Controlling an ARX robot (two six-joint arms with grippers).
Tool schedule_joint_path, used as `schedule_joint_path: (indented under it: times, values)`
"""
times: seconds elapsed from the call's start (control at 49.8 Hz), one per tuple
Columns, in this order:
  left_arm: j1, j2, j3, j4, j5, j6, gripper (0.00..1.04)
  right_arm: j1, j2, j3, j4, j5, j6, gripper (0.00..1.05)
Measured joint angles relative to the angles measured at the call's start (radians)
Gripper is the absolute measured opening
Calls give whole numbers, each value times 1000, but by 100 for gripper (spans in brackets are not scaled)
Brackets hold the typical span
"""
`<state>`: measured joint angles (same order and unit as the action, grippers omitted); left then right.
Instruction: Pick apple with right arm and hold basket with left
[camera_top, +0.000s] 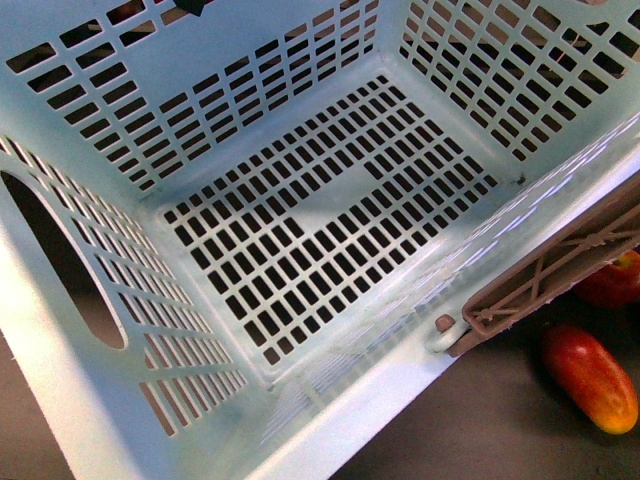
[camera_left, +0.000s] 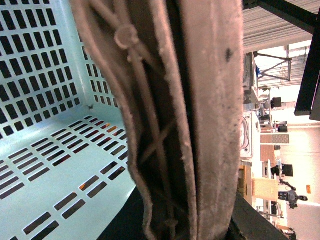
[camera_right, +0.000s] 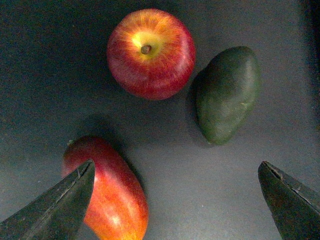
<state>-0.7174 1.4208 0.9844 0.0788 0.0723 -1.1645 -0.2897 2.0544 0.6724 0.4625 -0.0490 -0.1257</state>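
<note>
Right wrist view: the apple sits stem-dimple up on the dark bench, free of any grip. A dark green fruit lies just beside it and an elongated red-and-yellow fruit lies near it on the other side. The right claw hangs above them with its two black fingers spread wide and nothing between them. One finger overlaps the elongated fruit in the picture. In the front view the teal basket fills most of the frame. Its brown-grey handle hangs down the outer wall on the robot's right, with the elongated fruit on the bench close by. The left wrist view is crowded by that handle, pressed close to the lens. Whether the left claw is clamped on it cannot be told.
</note>
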Motion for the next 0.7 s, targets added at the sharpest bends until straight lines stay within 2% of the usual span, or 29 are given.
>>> schedule_joint_path:
  times: [0.281, 0.703]
  values:
    - [0, 0, 0, 0, 2, 0, 18, 43, 180, 196, -51, 54, 1, 96]
    - [0, 0, 0, 0, 0, 0, 18, 105, 326, 427, -130, 72, 0, 96]
